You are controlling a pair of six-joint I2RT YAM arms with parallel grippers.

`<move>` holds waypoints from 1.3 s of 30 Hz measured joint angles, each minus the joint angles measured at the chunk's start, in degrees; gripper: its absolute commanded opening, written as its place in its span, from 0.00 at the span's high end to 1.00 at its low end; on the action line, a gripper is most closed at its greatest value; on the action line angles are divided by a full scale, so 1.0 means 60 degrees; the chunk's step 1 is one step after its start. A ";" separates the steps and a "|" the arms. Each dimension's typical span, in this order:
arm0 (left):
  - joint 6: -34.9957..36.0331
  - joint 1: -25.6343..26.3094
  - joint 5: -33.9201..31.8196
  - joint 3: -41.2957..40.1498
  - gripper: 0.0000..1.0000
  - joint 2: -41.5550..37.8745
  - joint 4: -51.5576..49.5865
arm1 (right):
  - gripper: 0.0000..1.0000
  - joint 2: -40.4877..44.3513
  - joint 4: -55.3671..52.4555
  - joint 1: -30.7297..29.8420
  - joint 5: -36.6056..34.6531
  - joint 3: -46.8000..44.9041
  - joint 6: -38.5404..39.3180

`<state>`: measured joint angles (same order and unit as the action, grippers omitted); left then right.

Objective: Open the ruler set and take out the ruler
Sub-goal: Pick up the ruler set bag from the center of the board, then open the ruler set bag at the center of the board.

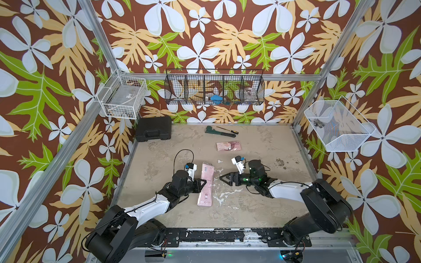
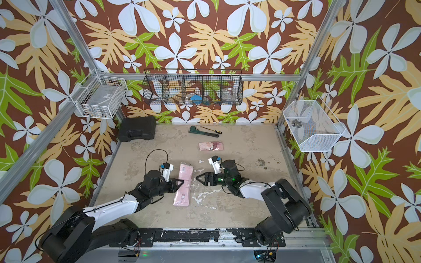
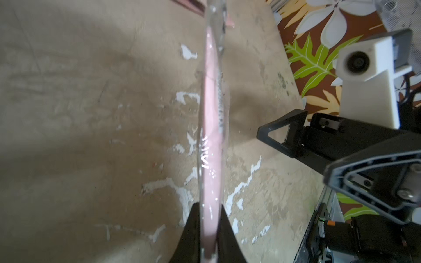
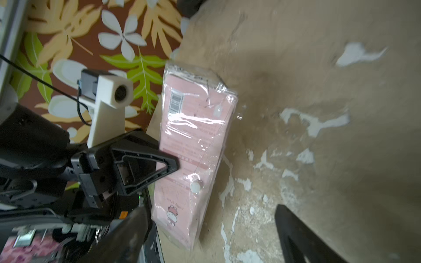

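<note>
The pink plastic-wrapped ruler set pouch [image 1: 205, 197] sits mid-table between the two arms, tilted up from the worn beige table [image 1: 250, 205] on its gripped side. The left fingers [image 1: 200, 182] pinch one long edge of it. The right fingers [image 1: 226, 178] are spread wide, just beside the pouch and not touching it.

A worn beige table [image 1: 250, 209] stands within walls of floral wallpaper [image 1: 227, 34]; at its far left corner lies a shut black case [image 1: 153, 128]; near the far edge a wrench [image 1: 218, 133] and a screwdriver [image 1: 227, 130] lie just beside each other; nearer, a flat pink packet [image 1: 228, 146]. A white wire basket [image 1: 118, 111] hangs left; a black divided basket [image 1: 196, 91] on the back wall holds a blue object [image 1: 216, 98]; a white mesh basket [image 1: 341, 142] hangs right, holding a small metal piece [image 1: 317, 123].
</note>
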<state>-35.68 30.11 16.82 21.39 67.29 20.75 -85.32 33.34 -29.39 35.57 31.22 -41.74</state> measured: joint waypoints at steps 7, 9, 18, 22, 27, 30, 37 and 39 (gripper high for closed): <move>0.0317 -0.0015 -0.0743 0.1803 1.00 0.0186 -0.0809 | 0.36 0.0335 -0.1923 -0.0903 -0.1413 0.1727 0.1253; 0.0372 -0.0015 -0.0973 0.2084 1.00 0.0346 -0.1122 | 0.35 0.0535 -0.2306 -0.1515 -0.1963 0.1982 0.1676; 0.0426 0.0004 -0.1330 0.2266 1.00 0.0561 -0.1701 | 0.44 -0.0557 -0.3687 -0.2863 -0.4787 0.3439 0.2641; 0.0459 0.0011 -0.1381 0.2208 1.00 0.0503 -0.1687 | 0.47 -0.1220 -0.4000 -0.2994 -0.5176 0.3847 0.2754; 0.0459 0.0058 -0.1483 0.2025 1.00 0.0499 -0.1625 | 0.52 -0.1843 -0.4229 -0.3246 -0.5431 0.4262 0.2962; 0.0455 0.0084 -0.1537 0.2014 1.00 0.0514 -0.1628 | 0.60 -0.2036 -0.4371 -0.3304 -0.5512 0.4339 0.2965; 0.0463 0.0131 -0.1796 0.2014 1.00 0.0503 -0.1621 | 0.86 -0.2521 -0.4495 -0.3413 -0.5727 0.4666 0.2998; 0.0463 0.0146 -0.1789 0.2004 1.00 0.0503 -0.1494 | 0.92 -0.2626 -0.4503 -0.3413 -0.5734 0.4692 0.2991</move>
<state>-32.91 30.98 6.09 33.41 70.30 11.79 -101.08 6.33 -49.87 1.17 59.37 -23.79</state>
